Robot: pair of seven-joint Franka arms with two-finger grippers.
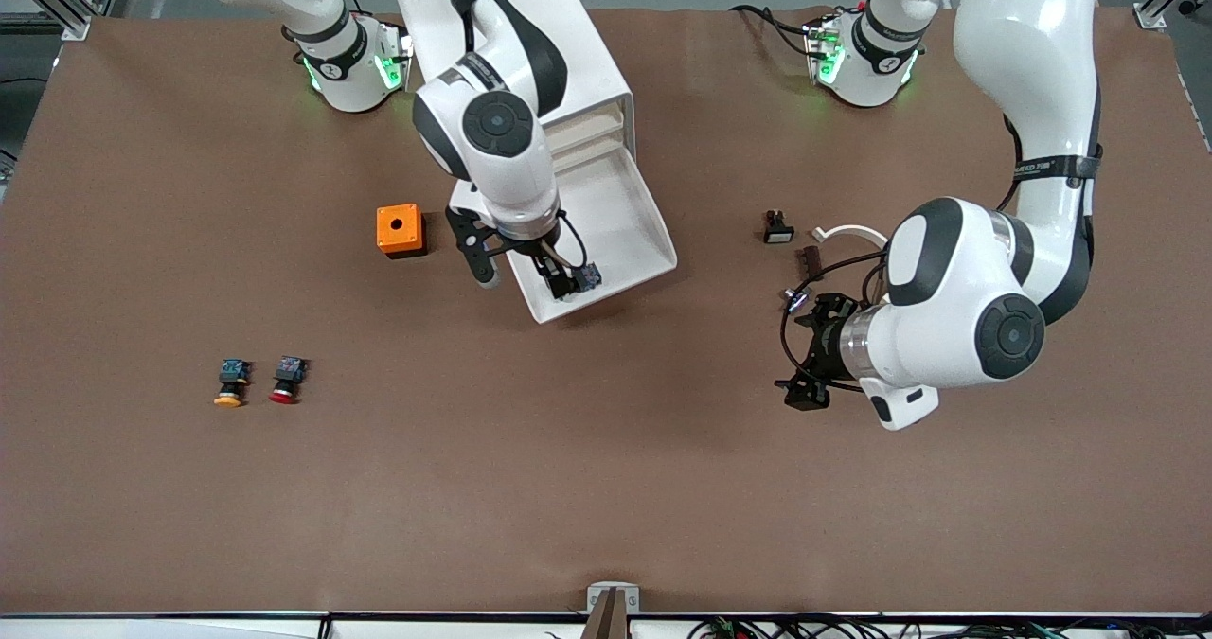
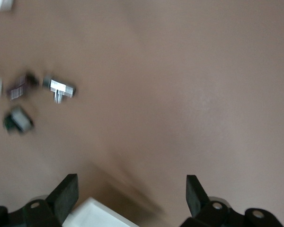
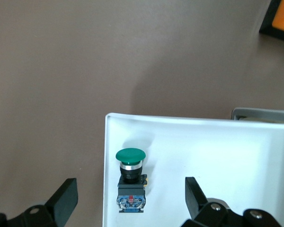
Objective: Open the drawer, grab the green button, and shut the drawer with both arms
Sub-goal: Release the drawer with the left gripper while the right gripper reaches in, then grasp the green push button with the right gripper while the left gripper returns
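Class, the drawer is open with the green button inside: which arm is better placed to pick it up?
Right. Its end effector hangs open over the drawer, straddling the button. The left end effector waits open over bare table.

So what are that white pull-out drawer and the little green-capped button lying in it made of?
The white pull-out drawer looks like moulded plastic: smooth, slightly glossy, with thin walls and rounded corners. The small green-capped push button seems mostly plastic too, with a matte green cap, a black body and a blue rear part; the shiny silver ring under the cap may be metal. The open right gripper hangs over it.
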